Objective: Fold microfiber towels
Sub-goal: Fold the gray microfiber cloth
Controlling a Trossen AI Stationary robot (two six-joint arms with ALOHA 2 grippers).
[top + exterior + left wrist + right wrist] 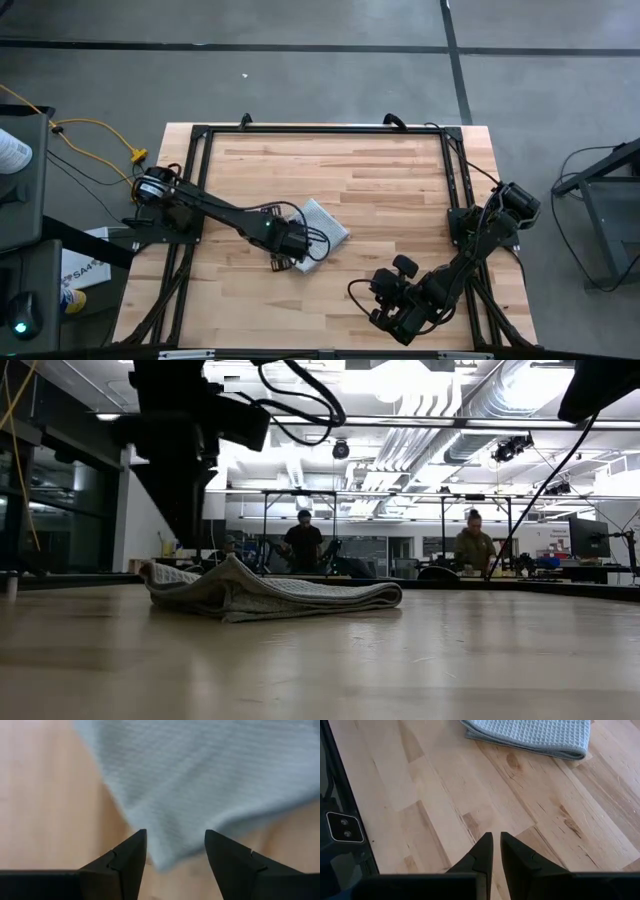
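The pale grey-blue microfiber towel (325,225) lies folded into a small, thick packet on the wooden table, left of centre. It also shows in the low view (280,595) and in the right wrist view (535,735). My left gripper (175,845) is open just above the towel's near-left corner (165,855). One finger stands on either side of that corner, and I see no touch. In the high view this gripper (290,255) covers that end of the towel. My right gripper (496,840) is shut and empty over bare wood near the table's front right (378,292).
A black frame (320,130) runs along the table's far and side edges. Bare wood (380,180) lies between the towel and the right arm. People stand in the room beyond the table (303,540).
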